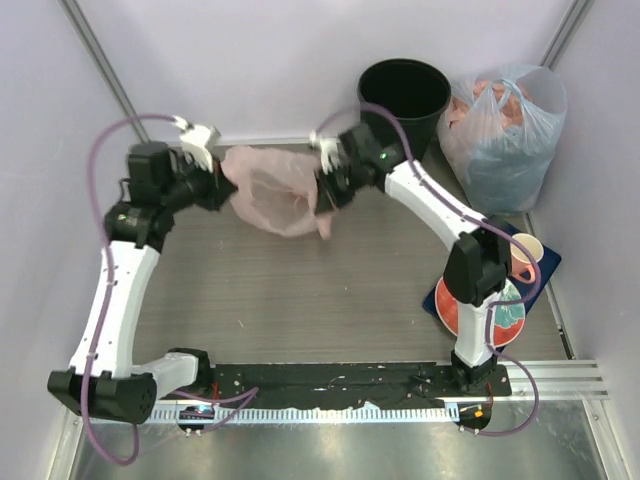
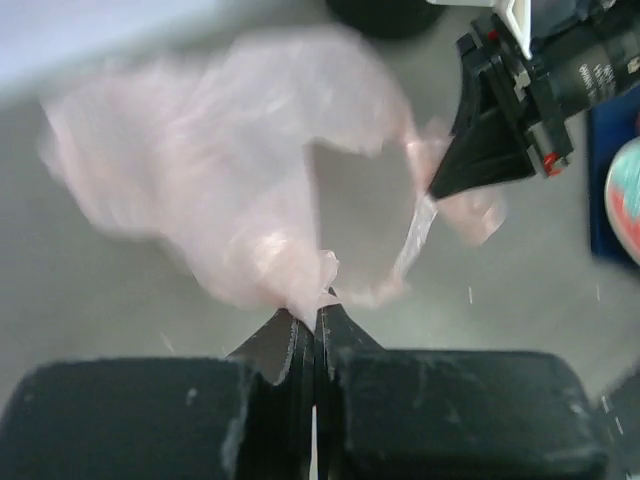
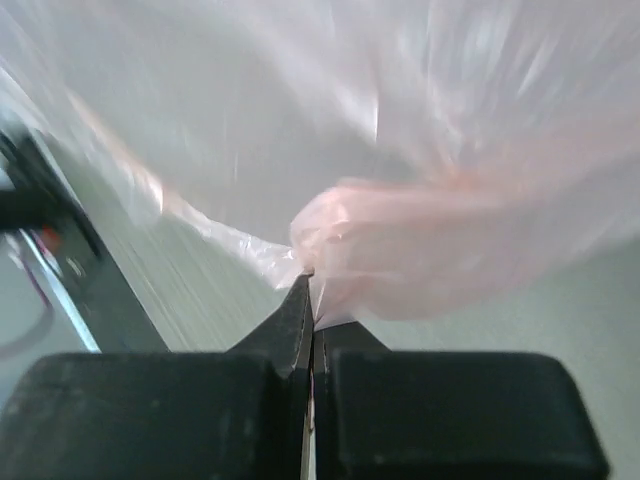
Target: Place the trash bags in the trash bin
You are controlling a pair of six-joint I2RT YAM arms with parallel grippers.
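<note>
Overhead, we see two white-and-black arms reaching from the bottom edge of the frame across a grey wood-grain table (image 1: 300,295) toward the back wall. Between them, in the upper middle of the frame, hangs the trash bag (image 1: 270,190), a thin, translucent pale pink sheet, crumpled and sagging above the tabletop. The left gripper (image 1: 218,183) is clenched on the bag's left edge, and the right gripper (image 1: 326,190) is clenched on its right edge, so the bag is stretched between the two. From the left wrist camera we see the left gripper (image 2: 315,315) with its dark jaws pressed together on a twisted tuft of the pink film (image 2: 230,170), which spreads blurred across the upper half of that frame; the right gripper (image 2: 437,188) shows at the upper right, pinching the far side of the bag. From the right wrist camera we see the right gripper (image 3: 312,292) with its jaws tight on a bunched knot of the bag (image 3: 430,240), the plastic filling most of the frame. The trash bin (image 1: 404,95), round, black and open-topped, stands at the upper middle right of the overhead frame, just behind the right gripper; the bag is outside it. Beside the bin, in the upper right corner, sits a bulging clear-bluish bag (image 1: 505,135) with pink and blue contents. At the right edge lie a cup (image 1: 527,256) and a red and teal plate (image 1: 505,318) on a blue mat (image 1: 548,262).
</note>
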